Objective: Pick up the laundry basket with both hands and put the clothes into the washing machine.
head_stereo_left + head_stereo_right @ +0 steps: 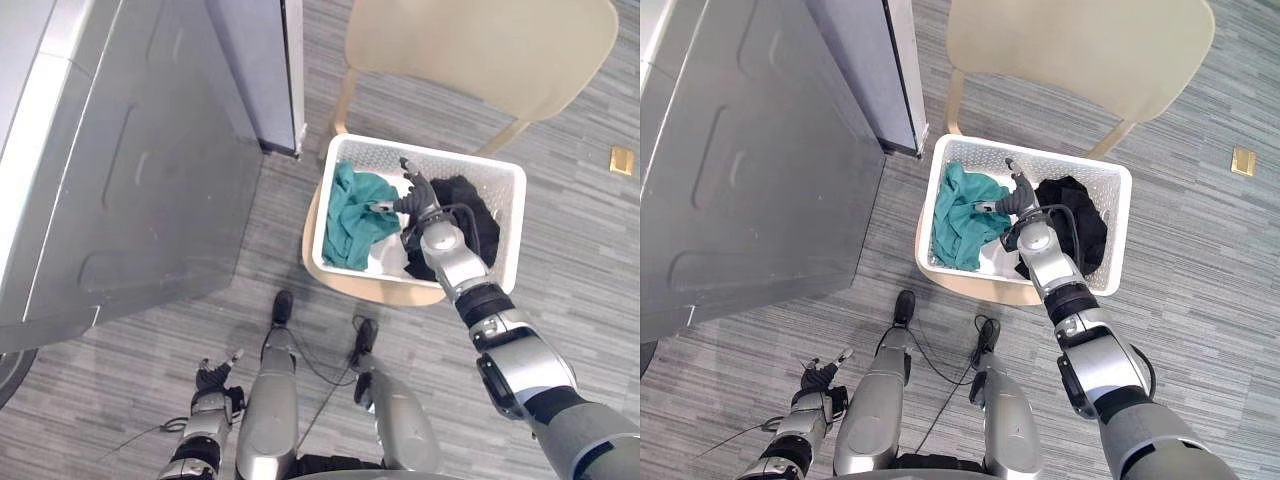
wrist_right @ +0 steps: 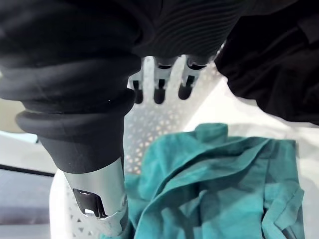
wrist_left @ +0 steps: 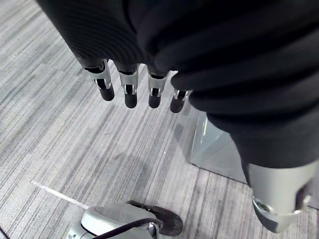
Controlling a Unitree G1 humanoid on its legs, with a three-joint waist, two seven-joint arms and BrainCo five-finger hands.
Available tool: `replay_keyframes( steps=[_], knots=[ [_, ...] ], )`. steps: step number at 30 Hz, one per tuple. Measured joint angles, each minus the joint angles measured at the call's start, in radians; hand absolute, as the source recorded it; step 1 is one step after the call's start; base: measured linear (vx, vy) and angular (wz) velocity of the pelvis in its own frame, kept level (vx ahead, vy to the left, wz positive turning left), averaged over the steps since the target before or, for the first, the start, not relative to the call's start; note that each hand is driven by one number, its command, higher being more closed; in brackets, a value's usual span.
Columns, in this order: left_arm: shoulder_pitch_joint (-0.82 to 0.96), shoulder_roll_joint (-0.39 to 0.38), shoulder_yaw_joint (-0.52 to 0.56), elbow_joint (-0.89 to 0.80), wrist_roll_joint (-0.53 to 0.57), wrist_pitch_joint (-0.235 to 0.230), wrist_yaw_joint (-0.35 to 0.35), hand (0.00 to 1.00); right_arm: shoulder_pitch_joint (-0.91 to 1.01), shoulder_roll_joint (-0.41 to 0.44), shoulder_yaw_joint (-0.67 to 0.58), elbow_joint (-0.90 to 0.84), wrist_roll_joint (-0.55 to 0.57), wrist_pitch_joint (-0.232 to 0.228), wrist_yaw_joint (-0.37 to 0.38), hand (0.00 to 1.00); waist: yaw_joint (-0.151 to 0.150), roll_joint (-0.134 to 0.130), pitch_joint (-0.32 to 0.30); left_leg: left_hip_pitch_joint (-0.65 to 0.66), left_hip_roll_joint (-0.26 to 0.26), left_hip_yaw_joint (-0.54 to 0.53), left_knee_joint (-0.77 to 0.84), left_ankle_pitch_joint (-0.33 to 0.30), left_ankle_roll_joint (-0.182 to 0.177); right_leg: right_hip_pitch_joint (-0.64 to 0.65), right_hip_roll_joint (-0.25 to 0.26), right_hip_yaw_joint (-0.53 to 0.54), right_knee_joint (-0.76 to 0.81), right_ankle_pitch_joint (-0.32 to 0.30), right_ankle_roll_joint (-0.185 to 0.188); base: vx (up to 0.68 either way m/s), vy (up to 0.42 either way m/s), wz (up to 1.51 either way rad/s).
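Note:
A white laundry basket (image 1: 430, 153) rests on the seat of a beige chair (image 1: 480, 50). Inside it lie a teal garment (image 1: 350, 215) and a black garment (image 1: 470, 205). My right hand (image 1: 415, 195) hovers inside the basket between the teal and black garments, fingers (image 2: 159, 84) straight and holding nothing; the teal garment (image 2: 214, 184) lies just beneath it. Down near the floor at the lower left hangs my left hand (image 1: 212, 378), its fingers (image 3: 130, 89) relaxed and empty, far from the basket.
The grey washing machine (image 1: 130, 170) takes up the left side, its corner close to the basket's left rim. Grey striped floor lies all around. A small brass floor plate (image 1: 622, 160) sits at the far right.

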Motion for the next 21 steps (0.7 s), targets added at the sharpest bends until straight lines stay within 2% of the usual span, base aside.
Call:
replay_keyframes(
  steps=[11, 15, 18, 21],
  knots=[
    [-0.019, -0.003, -0.001, 0.000, -0.057, -0.016, 0.041, 0.00, -0.160, -0.007, -0.059, 0.184, 0.041, 0.014, -0.037, 0.00, 0.008, -0.001, 0.012, -0.142, -0.003, -0.070, 0.047, 0.006, -0.004, -0.081, 0.010, -0.052, -0.012, 0.006, -0.008, 0.00, -0.008, 0.14],
    [-0.048, -0.018, -0.002, -0.002, -0.075, -0.023, 0.049, 0.00, -0.168, -0.045, -0.078, 0.257, 0.041, 0.018, -0.038, 0.00, 0.032, 0.010, 0.019, -0.199, -0.006, -0.091, 0.071, 0.006, -0.004, -0.118, 0.013, -0.072, -0.010, 0.008, -0.011, 0.00, 0.002, 0.11],
    [-0.051, -0.023, -0.001, -0.014, -0.076, -0.025, 0.062, 0.00, -0.182, -0.061, -0.079, 0.258, 0.038, 0.024, -0.039, 0.00, 0.034, 0.013, 0.021, -0.241, -0.005, -0.102, 0.086, 0.006, -0.004, -0.148, 0.017, -0.079, -0.009, 0.012, -0.016, -0.01, 0.003, 0.04],
    [-0.051, -0.034, 0.001, -0.042, -0.075, -0.031, 0.066, 0.00, -0.196, -0.093, -0.117, 0.232, 0.037, 0.023, -0.076, 0.00, 0.038, 0.020, 0.025, -0.283, -0.002, -0.115, 0.090, 0.006, -0.005, -0.187, 0.021, -0.087, -0.001, 0.013, -0.018, -0.02, 0.004, 0.03]
  ],
)
